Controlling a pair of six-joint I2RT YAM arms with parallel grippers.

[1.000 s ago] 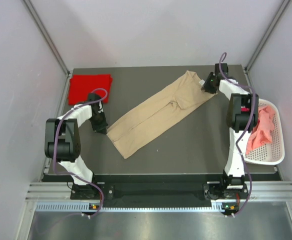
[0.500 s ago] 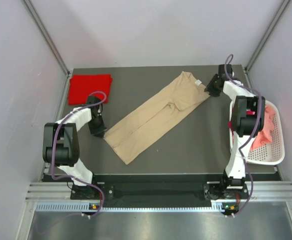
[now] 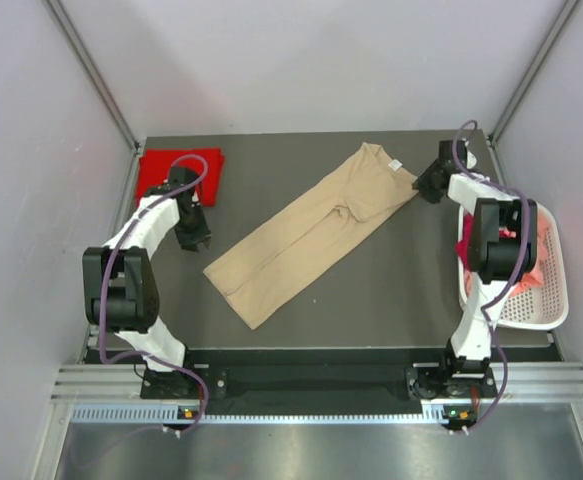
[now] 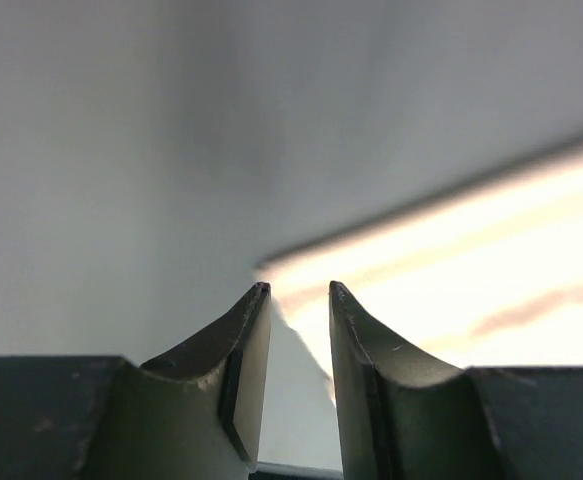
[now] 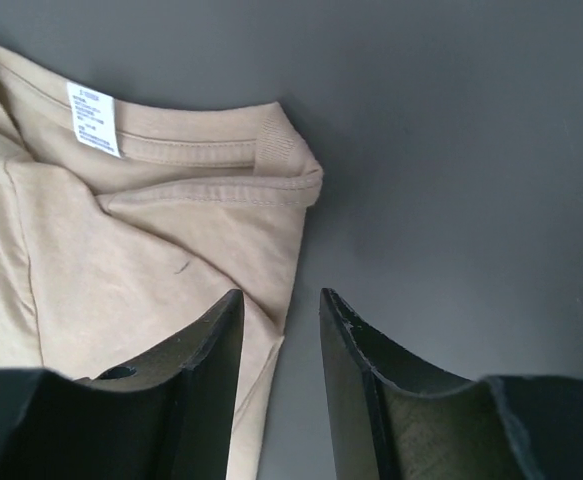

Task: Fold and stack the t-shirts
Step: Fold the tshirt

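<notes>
A tan t-shirt (image 3: 311,225), folded into a long strip, lies flat and diagonal across the dark table (image 3: 401,290). Its collar end with a white label shows in the right wrist view (image 5: 151,230). My right gripper (image 3: 426,183) is open just above the collar corner, jaws straddling the shirt's edge (image 5: 281,300) and holding nothing. My left gripper (image 3: 199,241) is raised near the shirt's lower left end, apart from it. Its jaws (image 4: 298,290) stand slightly apart and empty. A folded bright red t-shirt (image 3: 151,165) lies at the back left corner, partly under my left arm.
A white slotted basket (image 3: 541,318) hangs off the table's right edge with pink cloth (image 3: 544,240) in it. Grey walls close in the table on the left, back and right.
Both grippers have let go of the tan shirt's ends. The left gripper has lifted and moved back toward the red shirt. The right is still at the collar corner. The shirt has settled flat.
</notes>
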